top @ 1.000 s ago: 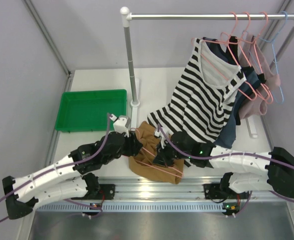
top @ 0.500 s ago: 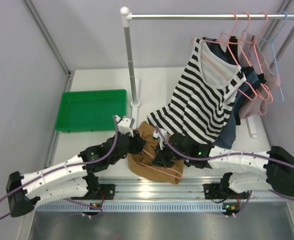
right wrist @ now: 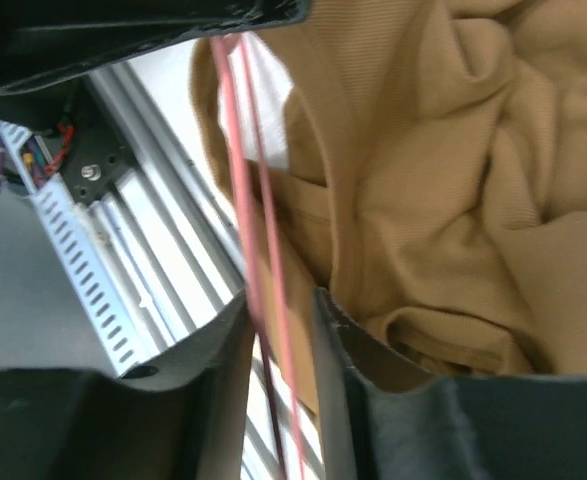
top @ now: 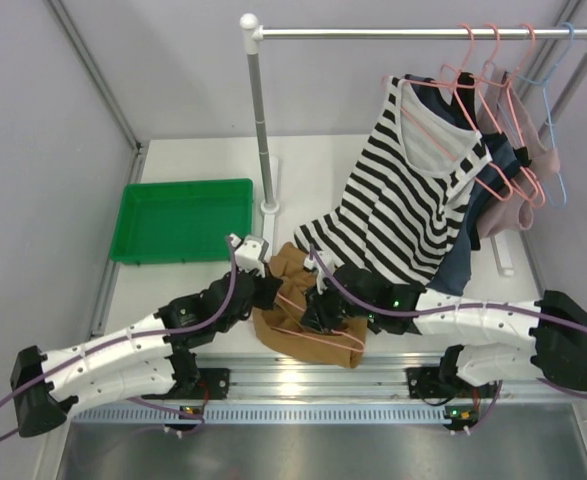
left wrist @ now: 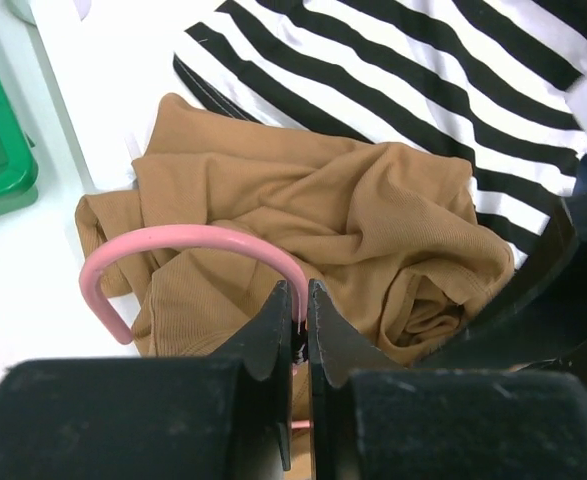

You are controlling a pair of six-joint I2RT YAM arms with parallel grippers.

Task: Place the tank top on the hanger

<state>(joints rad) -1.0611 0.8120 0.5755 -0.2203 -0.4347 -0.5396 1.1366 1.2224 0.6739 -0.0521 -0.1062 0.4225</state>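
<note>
The tan tank top (top: 295,265) lies crumpled on the table near the front edge, with the pink wire hanger (top: 318,341) across it. In the left wrist view the hanger's hook (left wrist: 173,238) curves over the tank top (left wrist: 373,220), and my left gripper (left wrist: 301,295) is shut on the wire at the hook's base. My left gripper (top: 269,290) sits at the cloth's left edge. My right gripper (top: 318,312) hovers over the middle of the cloth. Its jaws (right wrist: 283,320) stand slightly apart around the hanger wire (right wrist: 235,170), beside the tank top (right wrist: 453,170).
A black-and-white striped top (top: 413,200) hangs from the rack and trails onto the table just behind the tank top. Pink hangers (top: 513,130) and a blue hanger (top: 553,140) hang at the right. The rack pole (top: 261,130) and a green tray (top: 181,220) stand at the left. An aluminium rail (right wrist: 153,270) edges the table.
My left gripper has moved in towards the cloth and closed on the hanger's hook. My right gripper, shut before, has opened a little around the hanger wire.
</note>
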